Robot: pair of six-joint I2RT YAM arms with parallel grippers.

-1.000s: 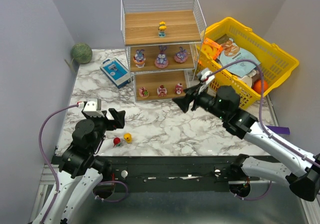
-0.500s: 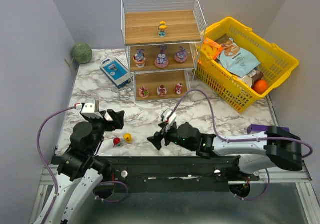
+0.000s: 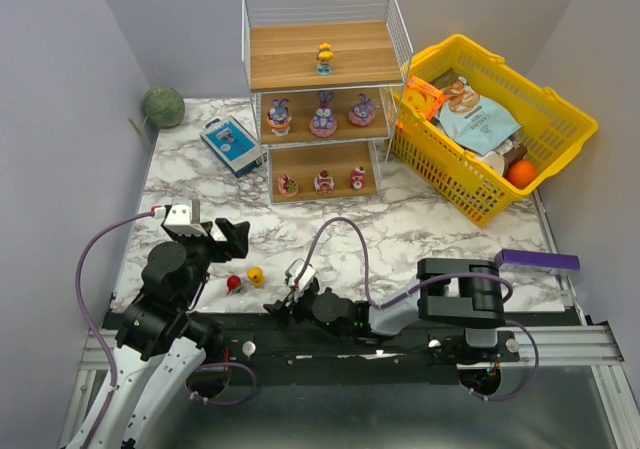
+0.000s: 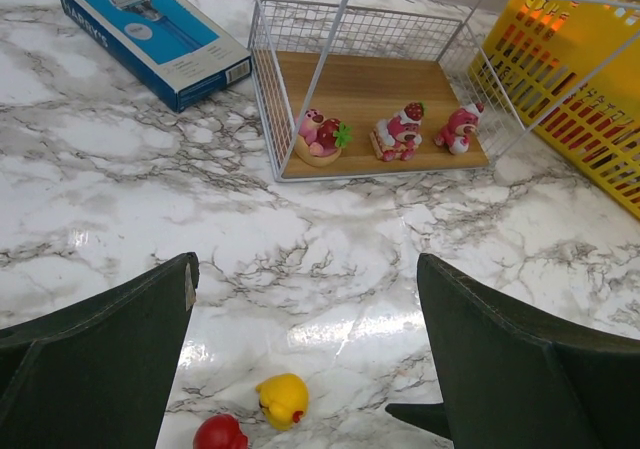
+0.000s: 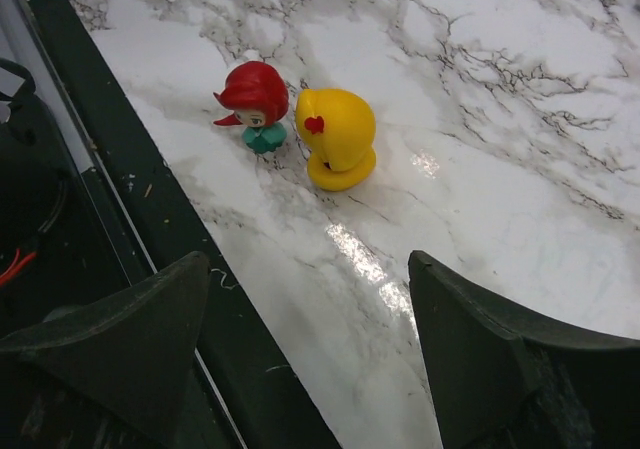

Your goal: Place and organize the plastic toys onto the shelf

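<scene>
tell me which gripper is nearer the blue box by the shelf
Left. The left gripper is on the near side of the blue box; the right gripper is farther, down at the table's near edge.

The light is bright and even, and it comes from above. In the top view the tabletop (image 3: 430, 239) carries only short, soft shadows, and the picture is sharp. In both wrist views the glossy marble gives white patches of glare. The red-haired toy (image 5: 252, 104) and the yellow toy (image 5: 336, 137) are in sharp focus, with small soft shadows. The dark fingers (image 5: 480, 359) of the right gripper (image 5: 307, 264) show almost no detail. In the left wrist view the wires of the shelf (image 4: 380, 89) lean outward, a wide-lens distortion.
</scene>
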